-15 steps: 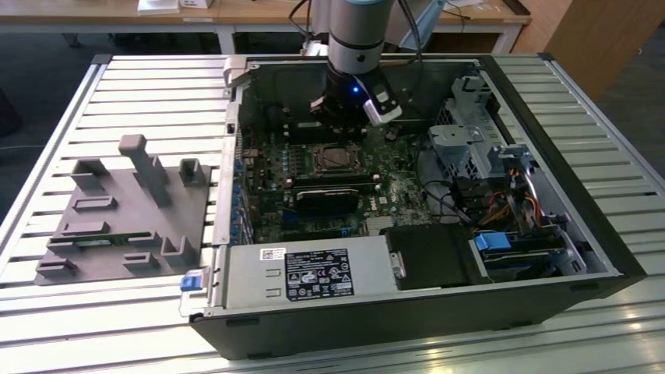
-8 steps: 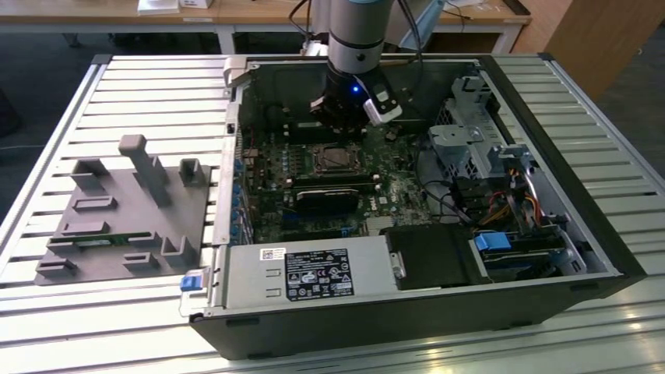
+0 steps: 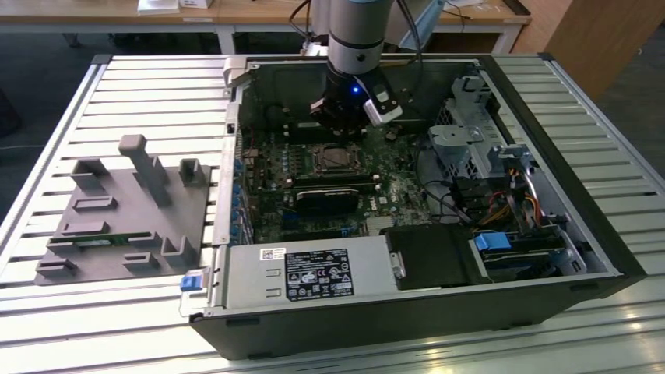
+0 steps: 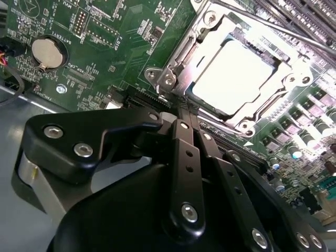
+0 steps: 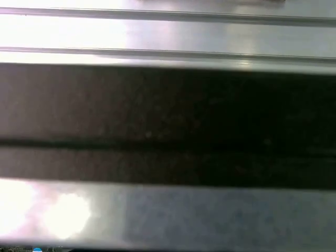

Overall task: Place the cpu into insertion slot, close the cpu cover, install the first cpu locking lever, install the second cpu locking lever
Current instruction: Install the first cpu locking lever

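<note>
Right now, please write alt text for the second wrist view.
The cpu sits in the insertion slot with the cpu cover closed around it. The black tool is beside the socket's corner, above the green motherboard.

A lab workshop: open computer case (image 3: 416, 195) on slatted aluminium table (image 3: 146, 86), wooden desks (image 3: 260, 15) behind.

Gripper (image 4: 185, 113) fingertips: at the socket's edge, where the black fingers meet; nothing sits between them.
Cpu (image 4: 239, 73): top washed out by glare, no surface detail readable.
Cpu cover (image 4: 220, 31): far side within the picture.
Locking levers: too small in the exterior view, latched or free cannot be told.
Insertion slot (image 3: 335, 158): in plain view, clear of the arm.
First wrist view: blurred bands, nothing identifiable.
</note>
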